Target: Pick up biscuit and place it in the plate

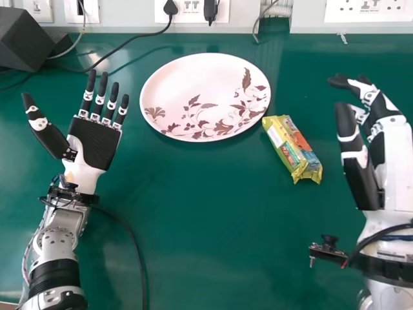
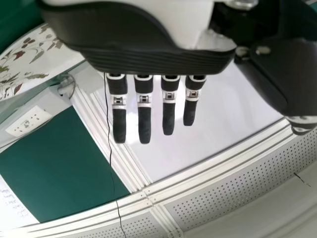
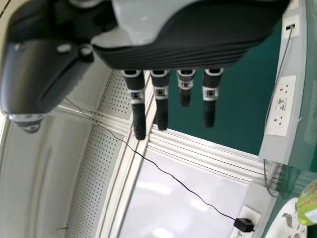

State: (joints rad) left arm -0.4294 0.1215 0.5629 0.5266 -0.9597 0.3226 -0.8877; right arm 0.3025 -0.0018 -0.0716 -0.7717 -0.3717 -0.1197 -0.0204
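Lying near right robot hand (image 1: 392,152): biscuit (image 1: 293,148), apparently.

Black and White over Silver

The left hand (image 1: 76,169) pairs white shell with a ribbed black palm (image 1: 95,141); white bands ring its black fingers (image 1: 88,95). Below, a silver forearm (image 1: 59,237) carries thin cables (image 1: 27,258). The right hand (image 1: 395,155) is black and white too, its wrist wrapped by a black band (image 1: 387,268).

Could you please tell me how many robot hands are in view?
2: in the head view, the left hand is left of the plate, and the right hand is right of the biscuit packet, fingers extended on both.
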